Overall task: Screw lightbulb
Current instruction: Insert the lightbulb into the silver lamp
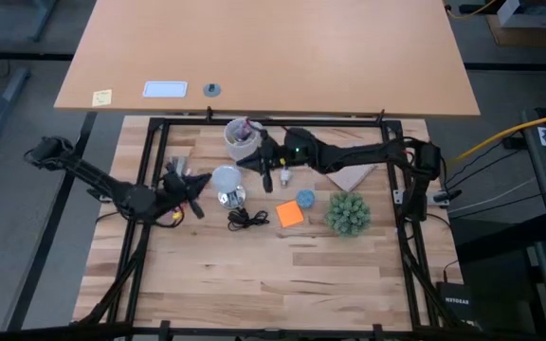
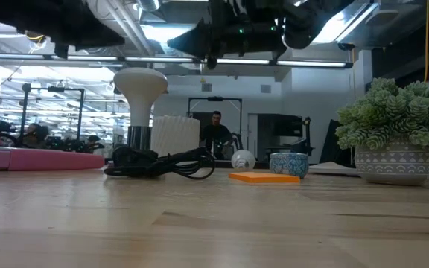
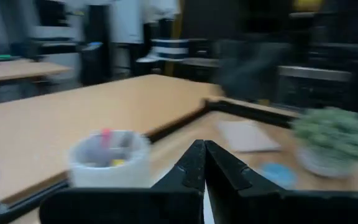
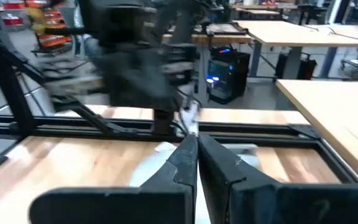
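The white lightbulb [image 1: 225, 177] stands upright with its narrow base in the shiny silver socket [image 1: 232, 198]. In the low view its dome [image 2: 140, 83] rises above the socket [image 2: 138, 137]. A black cord [image 1: 246, 220] lies beside the socket. My left gripper [image 1: 205, 181] is shut, level, just left of the bulb, and points past it to the right of the cup in its wrist view [image 3: 201, 145]. My right gripper [image 1: 243, 164] is shut, up and just to the right of the bulb. It hangs clear above the dome [image 2: 171, 45], and a white shape shows below its tips [image 4: 193, 138].
A pale cup of pens [image 1: 242, 138] stands behind the bulb. A small white bulb [image 1: 285, 177] lies by the right arm. An orange sticky note [image 1: 290, 214], a blue bowl [image 1: 305, 198] and a potted plant [image 1: 347, 213] sit to the right. A person [image 2: 216, 132] shows far behind.
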